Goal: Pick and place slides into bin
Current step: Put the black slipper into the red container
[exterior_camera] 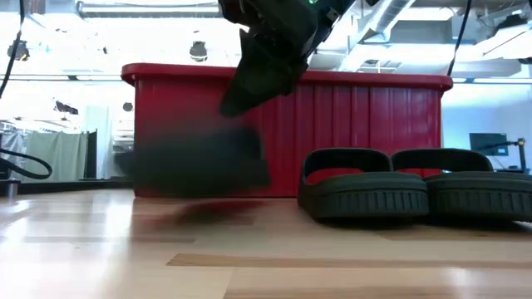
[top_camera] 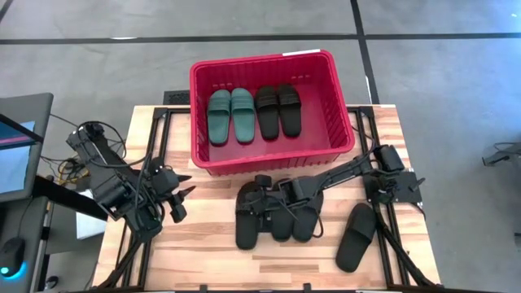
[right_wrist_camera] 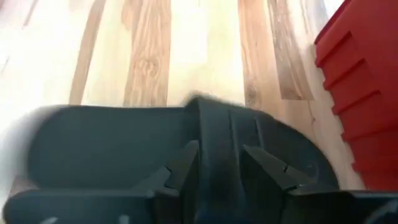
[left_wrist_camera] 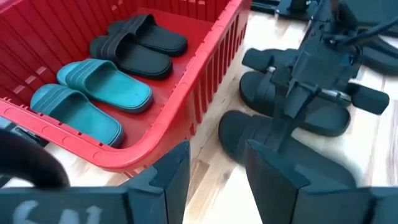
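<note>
My right gripper (top_camera: 259, 195) reaches in from the table's right and has just let go of the leftmost black slide (top_camera: 247, 224), which shows blurred in the low view (exterior_camera: 199, 162). Two more black slides (top_camera: 281, 216) (top_camera: 308, 216) lie side by side, soles down, just right of it. A fourth black slide (top_camera: 356, 238) lies alone at the near right. The red bin (top_camera: 269, 167) holds a green pair (top_camera: 230, 115) and a black pair (top_camera: 278, 110), lying flat. My left gripper (top_camera: 183, 195) is open and empty left of the slides. My right gripper is opening its two fingers above the slide's wide strap (right_wrist_camera: 217, 124). The fingers come from above, slanting down. In the low view the slide falls roughly level, just above the table, in front of the bin.
The bin stands at the table's far middle, its near wall (exterior_camera: 366, 133) close behind the slides. Bare wood lies at the near left (top_camera: 187, 252). A monitor (top_camera: 16, 155) and cables stand beyond the table's left edge.
</note>
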